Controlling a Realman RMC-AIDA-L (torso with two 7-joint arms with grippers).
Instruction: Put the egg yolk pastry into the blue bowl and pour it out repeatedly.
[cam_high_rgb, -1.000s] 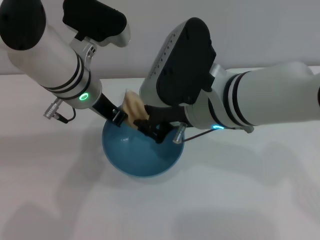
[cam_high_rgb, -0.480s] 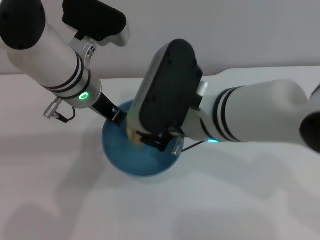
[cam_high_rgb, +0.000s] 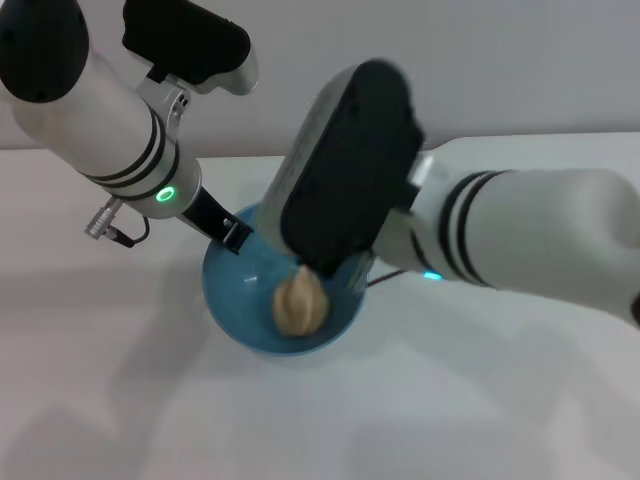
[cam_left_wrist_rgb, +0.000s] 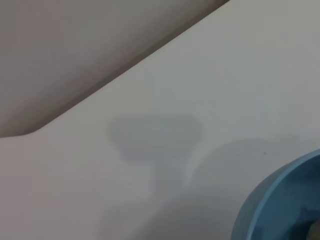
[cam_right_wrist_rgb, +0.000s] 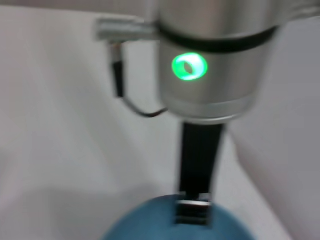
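The blue bowl (cam_high_rgb: 235, 300) stands on the white table in the head view. The egg yolk pastry (cam_high_rgb: 300, 305) lies loose inside it, toward the near right side. At the bowl's far left rim, my left gripper (cam_high_rgb: 232, 235) is shut on the edge. The right wrist view shows that same left gripper (cam_right_wrist_rgb: 192, 212) clamped on the blue bowl (cam_right_wrist_rgb: 150, 230). My right gripper is hidden under the right arm's black wrist housing (cam_high_rgb: 345, 180), which hangs just above the bowl's right half. A piece of the blue bowl's rim (cam_left_wrist_rgb: 272, 200) shows in the left wrist view.
The white table (cam_high_rgb: 120, 400) spreads around the bowl, with its far edge against a grey wall (cam_high_rgb: 500, 60). The left forearm with a green light (cam_high_rgb: 167, 193) reaches in from the upper left. The right forearm (cam_high_rgb: 540, 235) crosses in from the right.
The pastry was held in my right gripper above the bowl's far rim, then came down into the bowl. It now lies free on the bowl's inside. The left arm has stayed still.
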